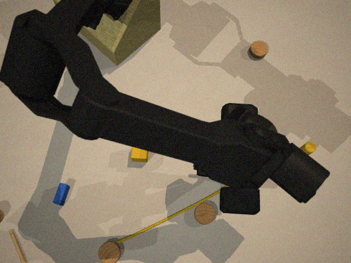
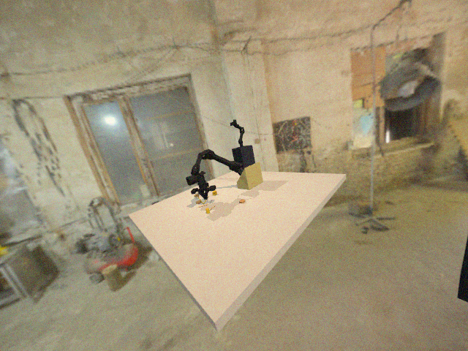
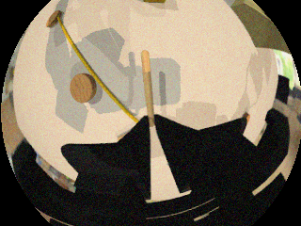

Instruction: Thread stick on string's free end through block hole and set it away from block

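My gripper (image 2: 205,197) (image 3: 150,119) is shut on the thin wooden stick (image 3: 148,87). The stick points away from the fingertips and is held above the table, its shadow apart from it. The yellow string (image 1: 167,218) (image 3: 88,67) runs nearly straight from the round wooden button (image 1: 109,251) (image 3: 54,19) up to the fingertips. In the top view the arm hides the fingertips and stick. The olive wooden block (image 1: 139,34) (image 2: 251,176) (image 3: 263,25) stands on the table, away from the gripper, partly under the arm in that view. Its hole is not visible.
A loose wooden disc (image 1: 204,213) (image 3: 83,88) lies beside the string. Another disc (image 1: 258,48) (image 2: 241,201) lies farther off. A yellow box (image 1: 139,154) (image 2: 214,193), yellow cylinder (image 1: 310,147) (image 2: 207,210), blue piece (image 1: 61,193) and loose stick (image 1: 18,246) are also on the table.
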Motion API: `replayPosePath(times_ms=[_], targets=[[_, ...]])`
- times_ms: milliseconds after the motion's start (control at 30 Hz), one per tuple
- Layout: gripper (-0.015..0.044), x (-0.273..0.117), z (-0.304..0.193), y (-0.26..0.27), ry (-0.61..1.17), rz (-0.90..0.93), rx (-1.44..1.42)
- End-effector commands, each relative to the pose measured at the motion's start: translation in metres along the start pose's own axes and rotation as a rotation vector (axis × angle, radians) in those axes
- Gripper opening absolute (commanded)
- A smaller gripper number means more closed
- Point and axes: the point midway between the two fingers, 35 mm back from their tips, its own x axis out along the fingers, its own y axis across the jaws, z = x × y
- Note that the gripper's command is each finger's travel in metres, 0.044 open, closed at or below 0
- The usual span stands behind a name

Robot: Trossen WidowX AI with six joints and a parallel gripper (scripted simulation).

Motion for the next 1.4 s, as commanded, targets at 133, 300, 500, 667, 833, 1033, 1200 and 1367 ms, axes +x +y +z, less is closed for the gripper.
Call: replayPosePath(times_ms=[133, 300, 500, 667, 833, 1033, 1200, 1367], targets=[[0.0000, 0.005, 0.004, -0.006, 0.003, -0.001, -0.002], [0.0000, 0.009, 0.007, -0.011, 0.003, -0.001, -0.002], [0.0000, 0.014, 0.010, -0.016, 0.002, -0.001, -0.002], [0.0000, 0.018, 0.013, -0.020, 0.002, -0.001, -0.002], [0.0000, 0.020, 0.015, -0.022, 0.002, -0.001, -0.002], [0.0000, 0.019, 0.022, -0.022, 0.002, -0.001, -0.003], [0.0000, 0.019, 0.028, -0.021, 0.002, -0.002, -0.003], [0.0000, 0.019, 0.035, -0.020, 0.002, -0.002, -0.003]])
